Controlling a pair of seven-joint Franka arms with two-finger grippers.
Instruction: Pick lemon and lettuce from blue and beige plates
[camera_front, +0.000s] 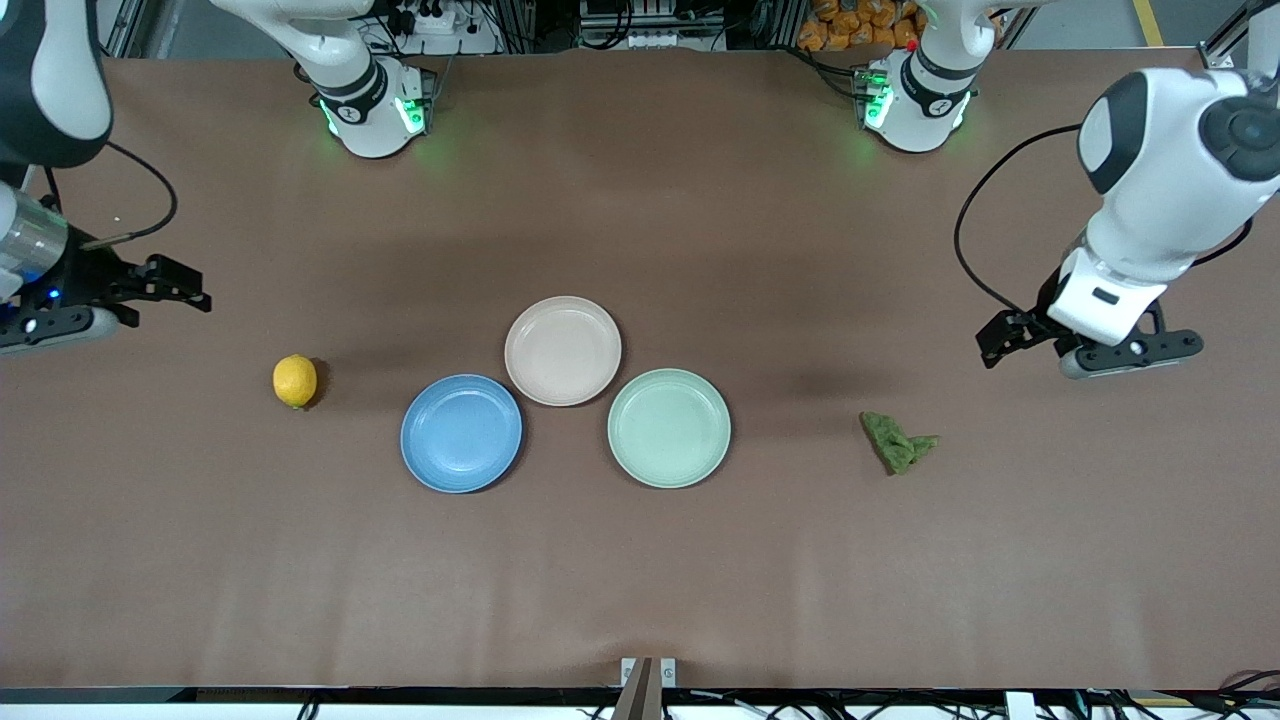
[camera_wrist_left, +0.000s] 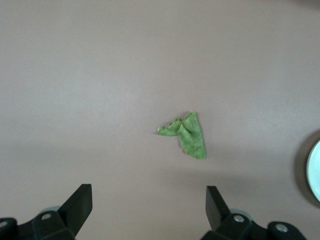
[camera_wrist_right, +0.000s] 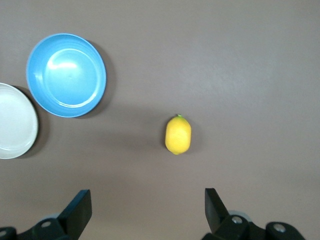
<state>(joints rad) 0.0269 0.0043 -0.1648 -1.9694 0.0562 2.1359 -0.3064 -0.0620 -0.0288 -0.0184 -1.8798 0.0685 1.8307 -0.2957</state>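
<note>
Lemon: small yellow oval lemon (camera_front: 295, 381) lies on the bare brown worktop (camera_front: 640, 560) toward the right arm's end, off the round blue plate (camera_front: 461, 433). Firm, smooth, likely to roll; best taken across its short middle.
Lettuce: crumpled green lettuce leaf (camera_front: 897, 442) lies on the worktop toward the left arm's end. Light, limp; pinch its thick fold.
Plates: blue, beige plate (camera_front: 563, 350) and pale green plate (camera_front: 669, 427) all empty.
Right gripper (camera_wrist_right: 147, 210): spread wide, empty, above the lemon.
Left gripper (camera_wrist_left: 149, 207): spread wide, empty, above the lettuce.
Views: wrist views show finger spread and leaf folds; front view alone shows all three plates.
</note>
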